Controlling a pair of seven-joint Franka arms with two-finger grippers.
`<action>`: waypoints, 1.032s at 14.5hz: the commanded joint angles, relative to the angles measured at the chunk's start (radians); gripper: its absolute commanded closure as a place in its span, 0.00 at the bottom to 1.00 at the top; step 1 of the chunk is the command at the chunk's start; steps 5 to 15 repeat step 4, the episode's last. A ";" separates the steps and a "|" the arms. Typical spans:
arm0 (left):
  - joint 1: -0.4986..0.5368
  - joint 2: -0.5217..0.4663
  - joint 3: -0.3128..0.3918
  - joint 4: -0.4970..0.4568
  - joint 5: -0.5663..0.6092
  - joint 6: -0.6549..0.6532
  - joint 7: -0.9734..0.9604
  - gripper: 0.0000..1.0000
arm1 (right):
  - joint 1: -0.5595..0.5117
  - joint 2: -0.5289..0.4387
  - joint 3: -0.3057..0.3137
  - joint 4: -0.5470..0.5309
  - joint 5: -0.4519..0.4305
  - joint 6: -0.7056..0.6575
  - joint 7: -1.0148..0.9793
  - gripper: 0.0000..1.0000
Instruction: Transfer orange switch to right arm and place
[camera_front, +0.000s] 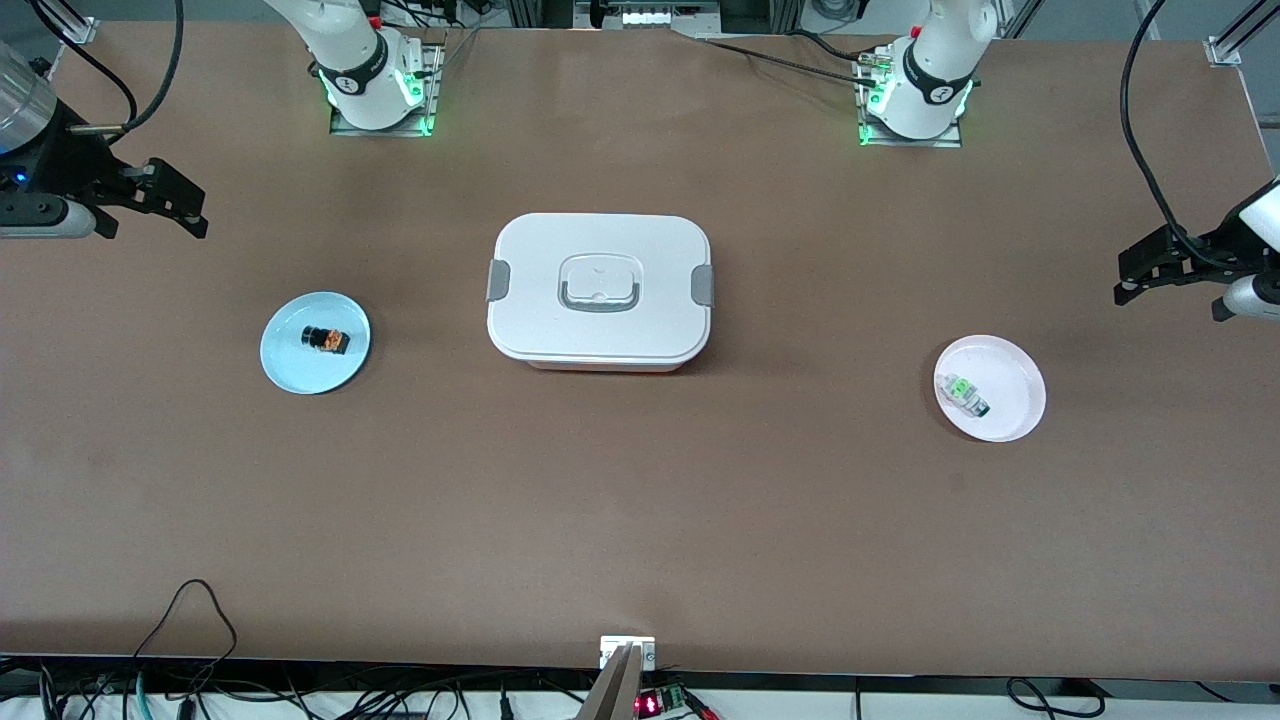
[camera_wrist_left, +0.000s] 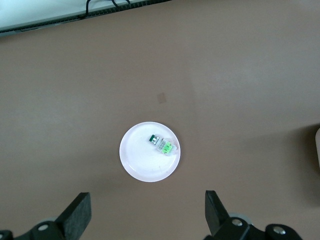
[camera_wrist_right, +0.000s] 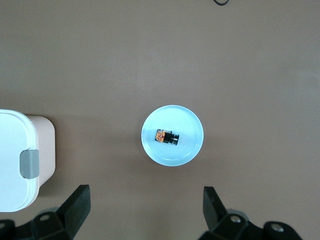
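The orange switch (camera_front: 326, 340) lies on its side on a light blue plate (camera_front: 290, 365) toward the right arm's end of the table. In the right wrist view the orange switch (camera_wrist_right: 167, 137) sits in the middle of that plate (camera_wrist_right: 186, 150). My right gripper (camera_front: 172, 203) hangs open over bare table at that end, off to the side of the plate, and holds nothing. Its black fingers (camera_wrist_right: 80, 201) stand wide apart around the right gripper's gap (camera_wrist_right: 146, 201). My left gripper (camera_front: 1132, 278) hangs open and empty over the table's other end, its gap (camera_wrist_left: 147, 206) over bare table beside a white plate.
A white lidded box (camera_front: 600, 290) with grey side clips stands mid-table; its corner (camera_wrist_right: 15, 160) shows in the right wrist view. A white plate (camera_front: 1012, 405) toward the left arm's end carries a green-and-white part (camera_front: 965, 393), also seen as the part (camera_wrist_left: 162, 144) on the plate (camera_wrist_left: 142, 165).
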 joint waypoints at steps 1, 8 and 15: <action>-0.003 -0.011 -0.009 0.022 -0.016 -0.026 -0.016 0.00 | -0.012 0.007 0.008 0.029 -0.001 -0.024 0.007 0.00; -0.011 -0.013 -0.016 0.022 -0.014 -0.043 -0.018 0.00 | -0.010 0.004 0.010 0.029 -0.001 -0.031 0.009 0.00; -0.011 -0.013 -0.016 0.022 -0.014 -0.043 -0.018 0.00 | -0.010 0.004 0.010 0.029 -0.001 -0.031 0.009 0.00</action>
